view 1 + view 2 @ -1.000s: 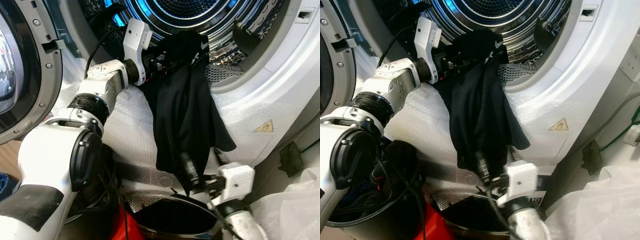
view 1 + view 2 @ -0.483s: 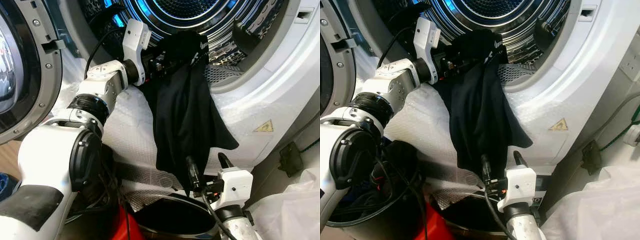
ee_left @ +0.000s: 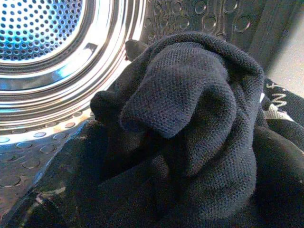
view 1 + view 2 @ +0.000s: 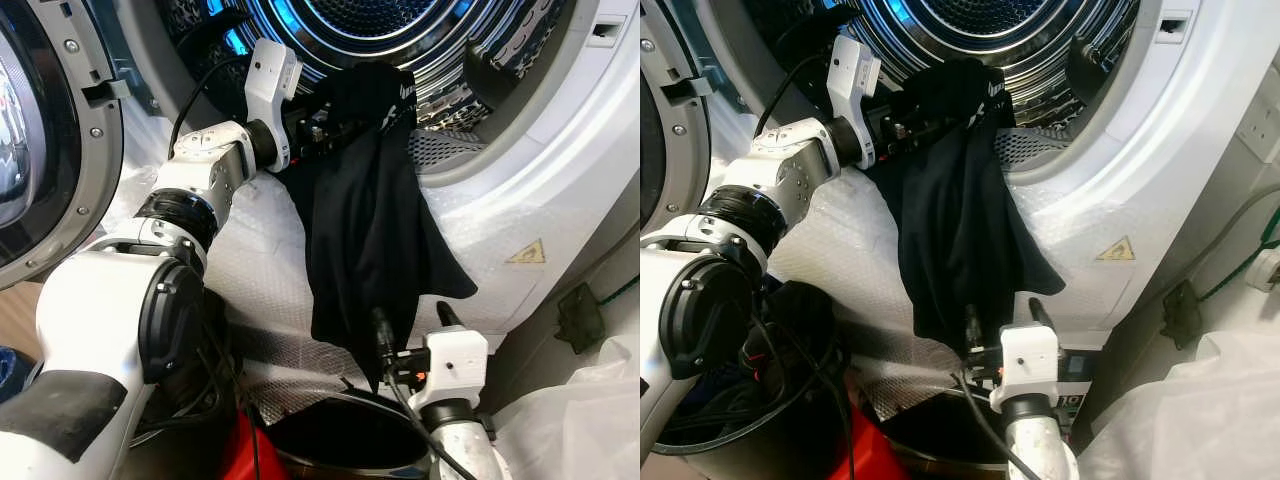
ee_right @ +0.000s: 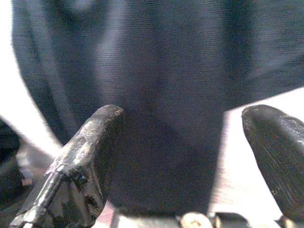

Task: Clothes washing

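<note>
- The black garment (image 4: 365,220) hangs over the lower lip of the washing machine's opening, its top bunched at the drum's mouth and its length trailing down the white front panel (image 4: 500,210).
- White lettering shows on the bunched top of the garment, near the drum; it is too small to read.
- The left gripper (image 4: 330,125) is at the opening's lower edge, clamped on the bunched top of the garment. In the left wrist view the dark knit cloth (image 3: 190,123) is bunched between the fingers, which show on either side of it.
- The right gripper (image 4: 408,335) points level, forward at the garment's bottom hem. Its fingers (image 5: 90,156) stand apart, with the cloth hanging just beyond them; one tip lies against or just beside the hem, the other stands clear on the white panel side.
- I cannot tell whether the right fingers actually touch the cloth.
- The drum (image 4: 400,30) is perforated steel, lit blue inside.
- The round door (image 4: 50,150) stands swung open at the robot's left.
- Clear bubble wrap (image 4: 260,270) covers the machine's front below the opening, and the garment lies against it.
- A yellow triangular warning sticker (image 4: 529,252) sits on the front panel, to the right of the garment.
- A dark round basket (image 4: 350,440) stands on the floor below the garment's hem, with something red (image 4: 235,455) beside it.
- Crumpled white plastic sheeting (image 4: 590,410) lies at the far right, near a black plug and cables (image 4: 580,315).
</note>
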`<state>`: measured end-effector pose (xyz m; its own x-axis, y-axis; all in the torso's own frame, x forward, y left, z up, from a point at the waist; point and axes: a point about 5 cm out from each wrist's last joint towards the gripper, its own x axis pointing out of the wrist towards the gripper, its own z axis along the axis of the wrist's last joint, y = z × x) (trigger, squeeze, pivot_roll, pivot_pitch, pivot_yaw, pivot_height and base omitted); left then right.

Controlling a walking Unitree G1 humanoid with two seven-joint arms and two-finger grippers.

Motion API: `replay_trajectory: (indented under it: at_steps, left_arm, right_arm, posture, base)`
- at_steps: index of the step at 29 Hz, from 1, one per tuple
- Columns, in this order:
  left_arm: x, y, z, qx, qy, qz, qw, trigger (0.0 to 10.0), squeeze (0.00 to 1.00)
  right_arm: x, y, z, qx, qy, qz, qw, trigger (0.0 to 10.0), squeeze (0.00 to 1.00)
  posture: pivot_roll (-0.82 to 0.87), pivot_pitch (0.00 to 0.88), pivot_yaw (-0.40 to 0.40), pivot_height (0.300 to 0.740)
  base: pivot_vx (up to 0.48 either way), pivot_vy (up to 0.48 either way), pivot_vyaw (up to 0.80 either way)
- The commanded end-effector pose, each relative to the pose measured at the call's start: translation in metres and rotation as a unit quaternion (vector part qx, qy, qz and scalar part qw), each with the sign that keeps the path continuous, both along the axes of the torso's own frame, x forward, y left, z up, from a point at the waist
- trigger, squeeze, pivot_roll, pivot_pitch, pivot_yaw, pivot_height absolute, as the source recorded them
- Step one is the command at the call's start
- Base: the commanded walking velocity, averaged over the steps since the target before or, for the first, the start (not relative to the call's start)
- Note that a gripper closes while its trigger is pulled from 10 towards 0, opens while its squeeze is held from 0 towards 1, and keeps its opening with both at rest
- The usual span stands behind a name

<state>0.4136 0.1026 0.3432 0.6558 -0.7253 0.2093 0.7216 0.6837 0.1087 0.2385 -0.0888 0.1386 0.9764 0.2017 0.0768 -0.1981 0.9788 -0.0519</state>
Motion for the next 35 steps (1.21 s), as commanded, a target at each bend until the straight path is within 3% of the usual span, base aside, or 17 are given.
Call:
replay_trajectory:
  at_steps: [1,8,12,26,27,28,29,35]
  left_arm:
    - [0.001,0.003,-0.008,0.012,0.011,0.004,1.0,10.0,1.0]
    - [0.001,0.003,-0.008,0.007,0.01,0.005,1.0,10.0,1.0]
    - [0.001,0.002,-0.008,0.009,0.01,0.002,1.0,10.0,1.0]
    - [0.001,0.002,-0.008,0.008,0.01,0.003,1.0,10.0,1.0]
    - [0.001,0.003,-0.009,0.008,0.01,0.004,1.0,10.0,1.0]
    - [0.001,0.003,-0.009,0.007,0.01,0.004,1.0,10.0,1.0]
    - [0.001,0.003,-0.008,0.006,0.01,0.005,1.0,10.0,1.0]
    - [0.001,0.004,-0.008,0.005,0.01,0.003,1.0,10.0,1.0]
  right_arm:
    - [-0.003,0.022,0.002,0.047,0.014,0.032,0.998,10.0,0.0]
    - [-0.003,0.027,-0.002,0.053,0.023,0.045,0.997,10.0,0.0]
    - [0.007,0.038,0.002,0.057,0.013,0.063,0.996,10.0,0.0]
    - [0.016,0.065,0.01,0.075,0.01,0.076,0.994,10.0,0.0]
    - [0.016,0.068,0.007,0.071,0.017,0.077,0.994,4.6,0.0]
    - [0.016,0.07,0.007,0.069,0.02,0.077,0.994,4.6,0.0]
    - [0.017,0.072,0.005,0.065,0.022,0.077,0.995,0.0,0.0]
    - [0.024,0.075,0.008,0.066,0.018,0.075,0.995,0.0,0.0]
  posture:
    - [-0.14,0.025,0.066,0.74]
    - [-0.14,0.023,0.064,0.74]
    - [-0.14,0.025,0.065,0.74]
    - [-0.13,0.022,0.062,0.74]
    - [-0.13,0.02,0.061,0.74]
    - [-0.13,0.02,0.061,0.74]
    - [-0.13,0.02,0.06,0.74]
    - [-0.12,0.019,0.057,0.74]
  base:
    - [0.0,0.0,0.0]
    - [0.0,0.0,0.0]
    - [0.0,0.0,0.0]
    - [0.0,0.0,0.0]
    - [0.0,0.0,0.0]
    - [0.0,0.0,0.0]
    - [0.0,0.0,0.0]
    - [0.0,0.0,0.0]
